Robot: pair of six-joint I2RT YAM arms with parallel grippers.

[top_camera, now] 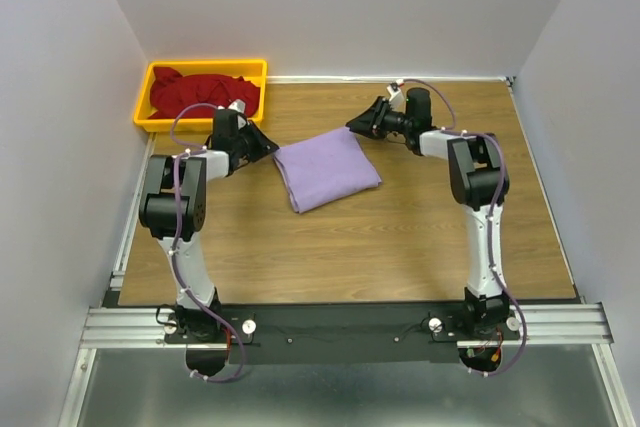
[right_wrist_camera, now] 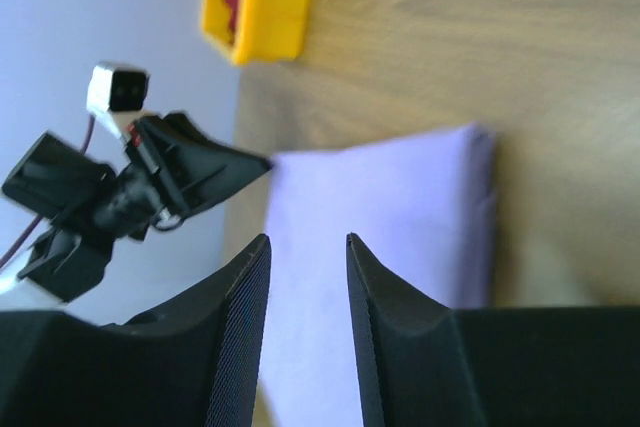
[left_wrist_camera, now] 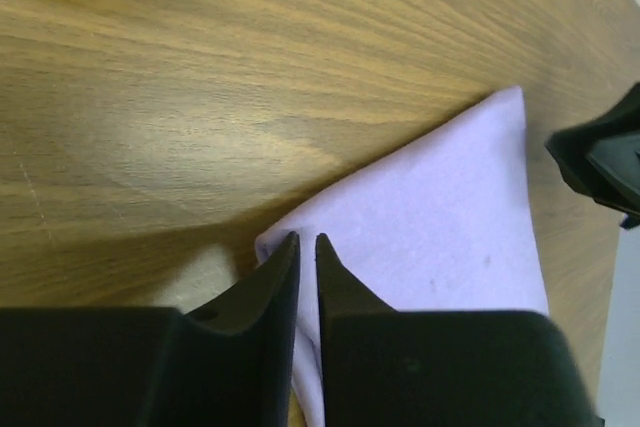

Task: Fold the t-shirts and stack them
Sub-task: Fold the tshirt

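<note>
We see two arms, the left white-and-black jointed arm [top_camera: 187,262] and the right white-and-black jointed arm [top_camera: 483,247]: white shells, black joint housings, thin purple cables [top_camera: 177,237] looped alongside. The black tapered-finger left gripper [left_wrist_camera: 305,239] and the black tapered-finger right gripper [right_wrist_camera: 308,239] match (the right's inner faces are finely ribbed). A small white boxy camera [right_wrist_camera: 118,89] tops the left wrist.

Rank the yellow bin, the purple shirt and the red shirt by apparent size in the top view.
Largest: yellow bin.
Then purple shirt and red shirt, too alike to rank; the red one lies bunched inside the bin.
</note>
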